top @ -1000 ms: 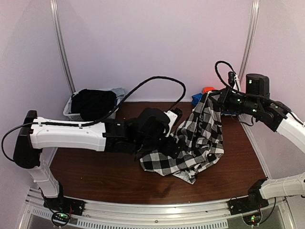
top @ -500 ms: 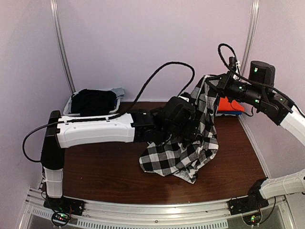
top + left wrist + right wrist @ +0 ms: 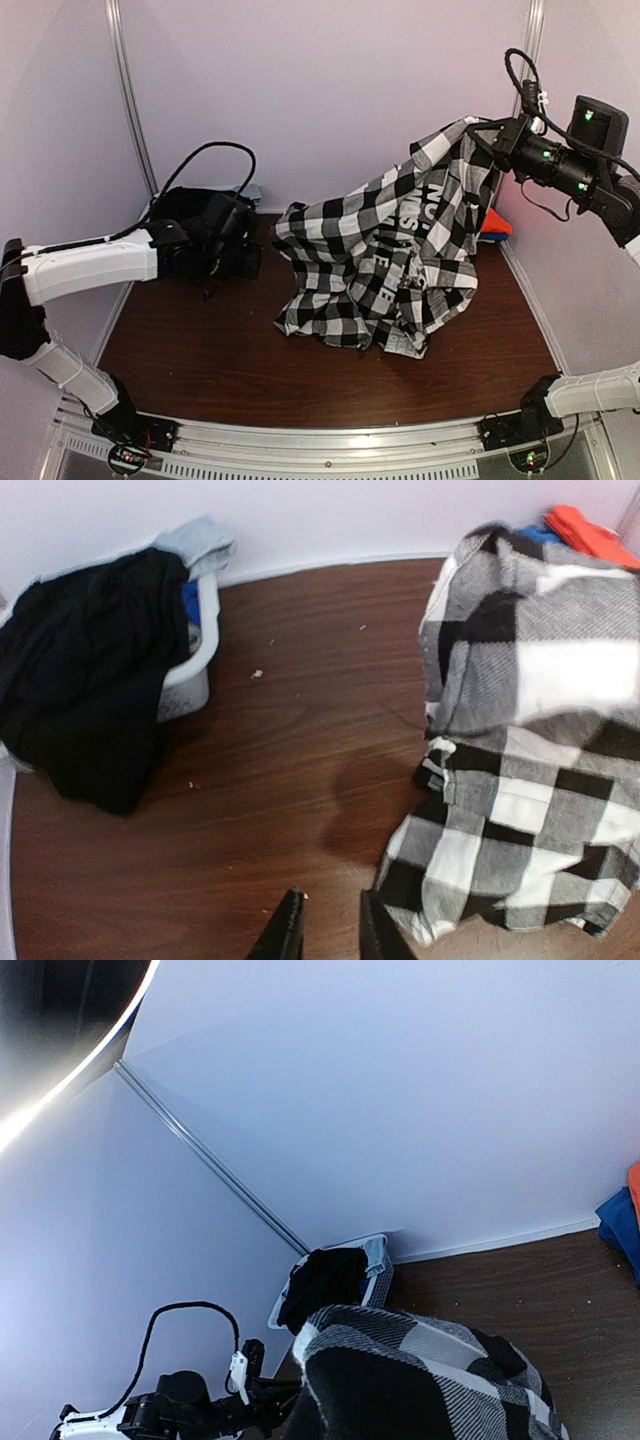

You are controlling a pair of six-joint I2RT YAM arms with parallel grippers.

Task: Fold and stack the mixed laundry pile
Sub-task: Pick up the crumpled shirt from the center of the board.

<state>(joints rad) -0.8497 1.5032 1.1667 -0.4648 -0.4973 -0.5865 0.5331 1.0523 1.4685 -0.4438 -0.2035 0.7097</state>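
Left tool (image 3: 331, 900) low over the bare brown tabletop (image 3: 200, 370) — fingers slightly apart, nothing between them. Near it on its right is the black-and-white checked shirt (image 3: 390, 250), not touching. The shirt's lower part is bunched on the tabletop at centre, and the rest rises as a hanging sheet toward the upper right. Right tool (image 3: 482, 135) is clamped shut on the shirt's top edge, high above the tabletop. Far left by the back wall, a black garment (image 3: 90, 670) is draped over the rim of a white basket (image 3: 190, 685). Far right corner — orange-red garment (image 3: 590, 525) beside a blue cloth (image 3: 620, 1222), partly hidden behind the shirt.
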